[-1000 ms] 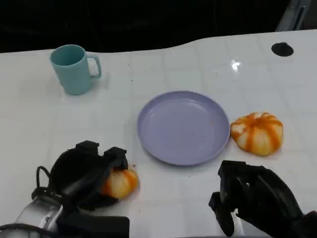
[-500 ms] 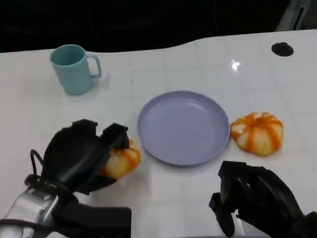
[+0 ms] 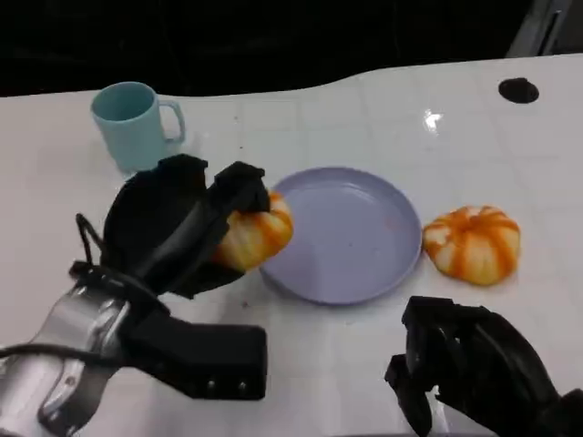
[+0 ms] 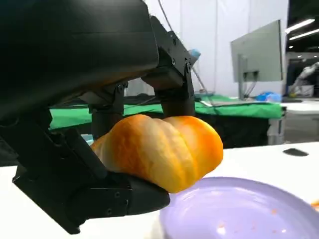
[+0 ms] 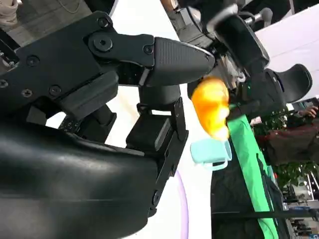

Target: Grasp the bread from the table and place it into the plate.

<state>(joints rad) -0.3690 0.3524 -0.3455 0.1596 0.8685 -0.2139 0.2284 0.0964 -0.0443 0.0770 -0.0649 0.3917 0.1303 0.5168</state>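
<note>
Left black hand [image 3: 187,228] clamps the orange-striped round bread bun [image 3: 255,233] off the white surface [image 3: 364,100], at the near-left rim of the lavender round plate [image 3: 355,238], ready to drop it in; right black hand [image 3: 469,364] idles low, fingers curled on nothing

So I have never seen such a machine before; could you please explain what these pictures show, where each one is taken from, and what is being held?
This is a humanoid robot at a white table. The head view looks down from its head; the other two come from cameras at its wrists. Its left hand holds an orange bread roll at the edge of a purple plate. The left wrist view shows that roll close up, above the plate. The right hand holds nothing. A second bread roll and a teal mug also stand on the table.
</note>
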